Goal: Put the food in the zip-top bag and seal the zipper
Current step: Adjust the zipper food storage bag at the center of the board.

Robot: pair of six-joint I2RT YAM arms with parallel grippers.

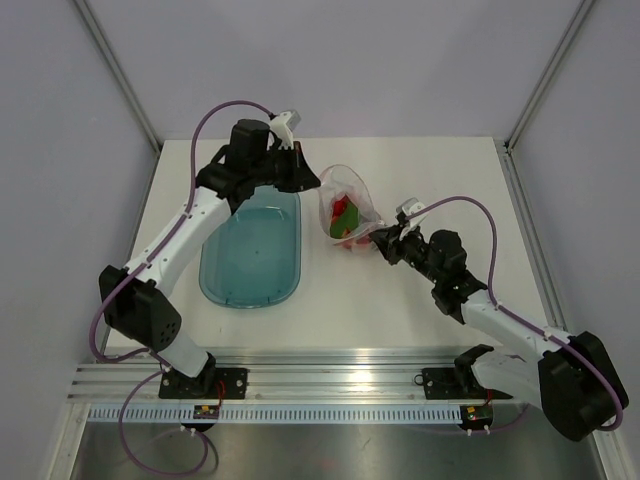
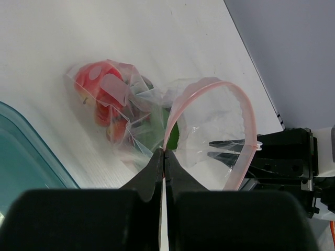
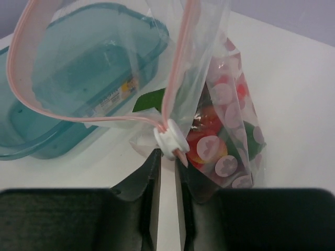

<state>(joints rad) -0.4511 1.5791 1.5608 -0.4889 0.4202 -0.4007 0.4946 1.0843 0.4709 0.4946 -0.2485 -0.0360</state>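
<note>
One bag (image 1: 345, 192) of food (image 3: 207, 144) stands right of one teal tray (image 1: 250, 250). The left gripper (image 2: 164, 151) pinches the zipper (image 3: 179, 63). The right gripper (image 3: 167, 154) is nearly closed at one white slider (image 3: 170, 139); grip unclear.

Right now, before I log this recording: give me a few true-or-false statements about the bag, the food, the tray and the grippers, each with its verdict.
1. The food is inside the zip-top bag. True.
2. Several toy fruits lie in the teal tray. False: no food shows in the tray; what can be seen is in the bag.
3. The left gripper is shut on the zipper. True.
4. The bag's mouth is sealed. False: the two sides of the zipper stand apart in a wide loop.
5. The white slider sits at the end of the zipper next to the right gripper. True.
</note>
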